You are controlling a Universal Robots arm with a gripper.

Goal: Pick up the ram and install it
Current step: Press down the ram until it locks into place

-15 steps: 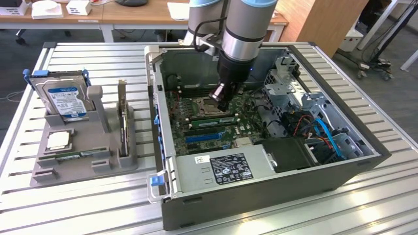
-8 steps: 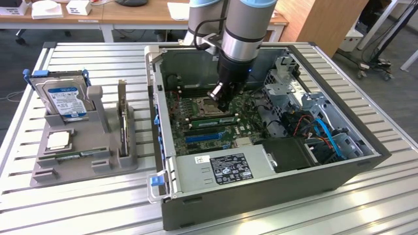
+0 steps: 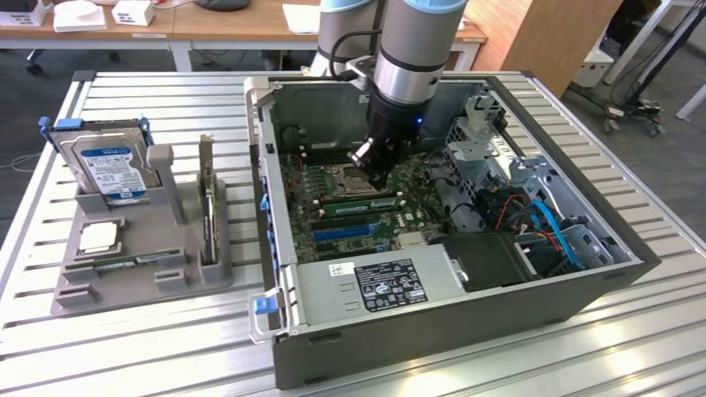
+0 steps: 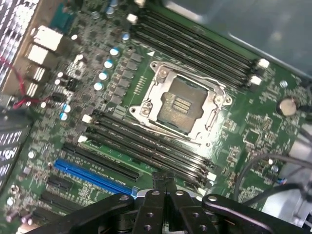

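Note:
The ram (image 3: 355,193) is a long green stick standing on edge in a memory slot just in front of the CPU socket (image 3: 344,175), inside the open computer case (image 3: 441,331). My gripper (image 3: 373,179) hangs straight down over the stick's end towards the exterior view's right, its fingers shut. In the wrist view the shut gripper (image 4: 164,180) sits above the row of dark memory slots (image 4: 146,146) beside the CPU socket (image 4: 178,105). Nothing shows between the fingers. I cannot tell whether the tips touch the stick.
A grey holder (image 3: 144,277) on the slatted table at the exterior view's left carries a blue-labelled hard drive (image 3: 108,165), an upright expansion card (image 3: 207,194) and a small square chip (image 3: 99,238). The case's drive cage and blue and red cables (image 3: 546,223) crowd the right side.

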